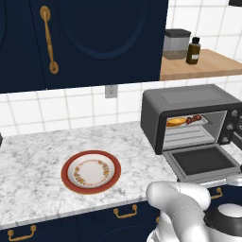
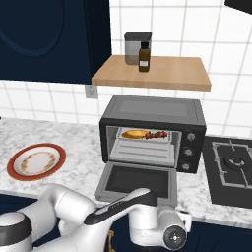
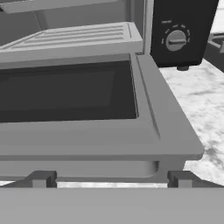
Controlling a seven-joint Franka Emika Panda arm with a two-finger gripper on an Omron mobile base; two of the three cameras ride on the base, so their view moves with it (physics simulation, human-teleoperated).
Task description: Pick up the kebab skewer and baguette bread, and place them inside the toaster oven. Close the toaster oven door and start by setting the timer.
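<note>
Plate (image 1: 90,172): red-rimmed and patterned, it lies on the marble counter (image 1: 33,165) well left of the oven, with nothing on it.
Toaster oven (image 2: 152,132): dark grey box at the right of the counter, below a wooden shelf (image 2: 152,73) that carries a grey canister (image 2: 135,47) and a dark bottle (image 2: 143,57).
Baguette bread (image 2: 134,133): golden-orange, lying on the upper rack inside the oven cavity, toward its left.
Kebab skewer (image 2: 157,134): dark red and brown chunks on the same rack, just right of the bread and in line with it; whether the two touch I cannot tell.
Toaster oven door (image 2: 139,182): dropped fully open, lying flat out over the counter edge, glass facing up.
Knobs (image 2: 188,144): stacked on the oven's right front panel; in the hand view one dial (image 3: 176,40) sits above the door's right corner.
Gripper (image 3: 112,180): low at the front edge of the open door, fingers spread wide apart, nothing between them.
Stove (image 2: 231,165): dark cooktop right of the oven.
</note>
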